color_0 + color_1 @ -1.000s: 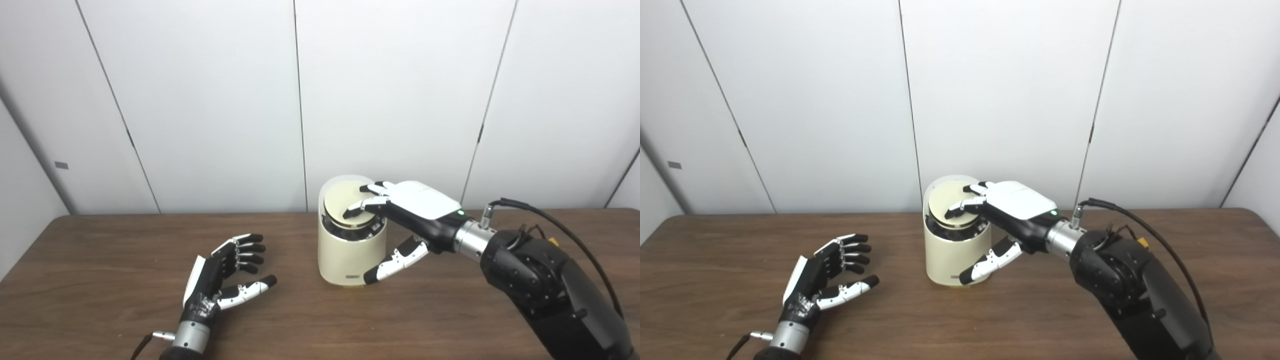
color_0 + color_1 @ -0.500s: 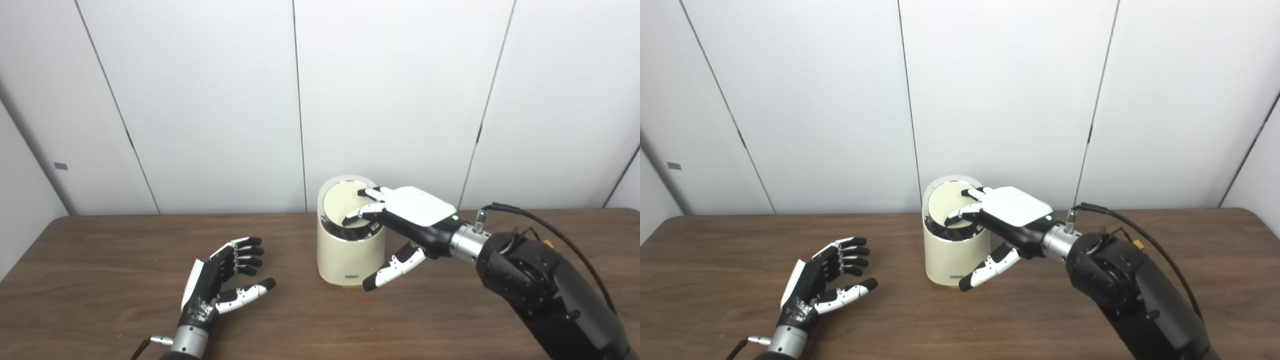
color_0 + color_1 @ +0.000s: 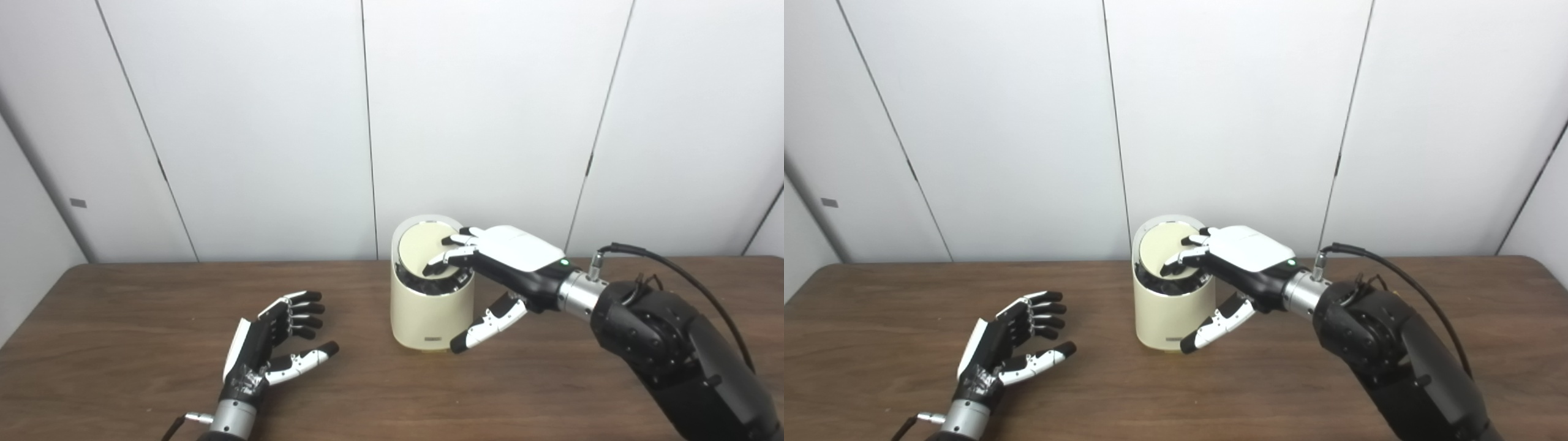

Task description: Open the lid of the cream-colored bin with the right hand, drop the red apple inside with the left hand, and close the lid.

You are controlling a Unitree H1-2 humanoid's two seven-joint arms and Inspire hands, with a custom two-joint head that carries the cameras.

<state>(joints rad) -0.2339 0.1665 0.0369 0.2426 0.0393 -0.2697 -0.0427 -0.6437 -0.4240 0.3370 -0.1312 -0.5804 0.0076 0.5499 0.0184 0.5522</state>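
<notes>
On the left, the left hand [image 3: 269,346] was seen resting low over the brown tabletop [image 3: 122,318]. Its fingers were spread apart and nothing was held in it. No red apple could be seen anywhere, not in this hand and not on the tabletop, so it may already have been dropped in the bin. That could not be told for sure, as the inside of the bin was hidden.

In the middle, the cream-colored bin [image 3: 432,309] was seen standing upright near the back of the tabletop. Its round lid [image 3: 422,248] was shut in its rim, with a glossy dark band shown under its front edge.

On the right, the right hand [image 3: 490,269] was reached over the bin. Its fingertips [image 3: 438,264] were laid on the lid, and its thumb [image 3: 487,324] was hung down just beside the front of the bin. Nothing was gripped; the lid was only touched by half-curled fingers.

The lid step was thought to be the one in hand. To do it well, the lid should be pushed slowly and straight down. The bin should not be bumped sideways by the thumb, or it might be tipped. The left hand should be kept well away.
</notes>
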